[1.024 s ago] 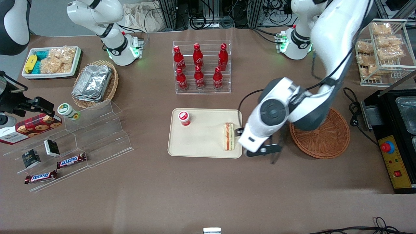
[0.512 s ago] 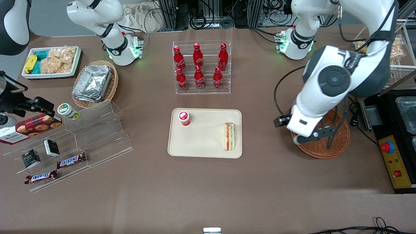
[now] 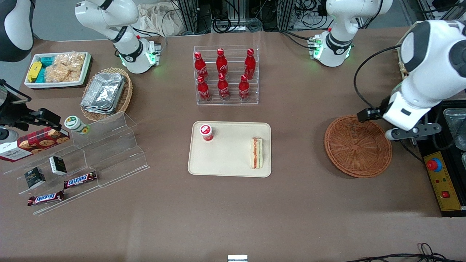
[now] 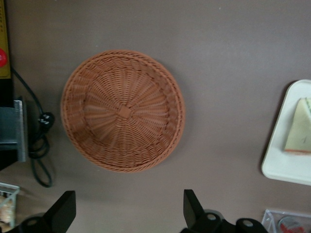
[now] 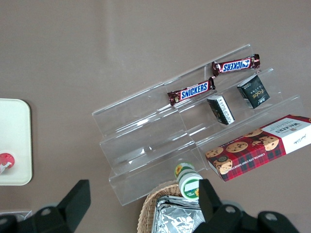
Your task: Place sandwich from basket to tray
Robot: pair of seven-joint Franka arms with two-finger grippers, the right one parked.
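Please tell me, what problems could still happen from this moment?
1. The sandwich lies close to the tray rim nearest the basket; a knock might tip it off.
2. The gripper, jaws open and empty, hangs near the black machine with its red button, which it might bump.

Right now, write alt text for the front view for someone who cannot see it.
The sandwich lies on the beige tray beside a red-capped cup. The round wicker basket sits toward the working arm's end of the table with nothing in it. The left arm's hand, fingers open, hangs above the basket's edge.
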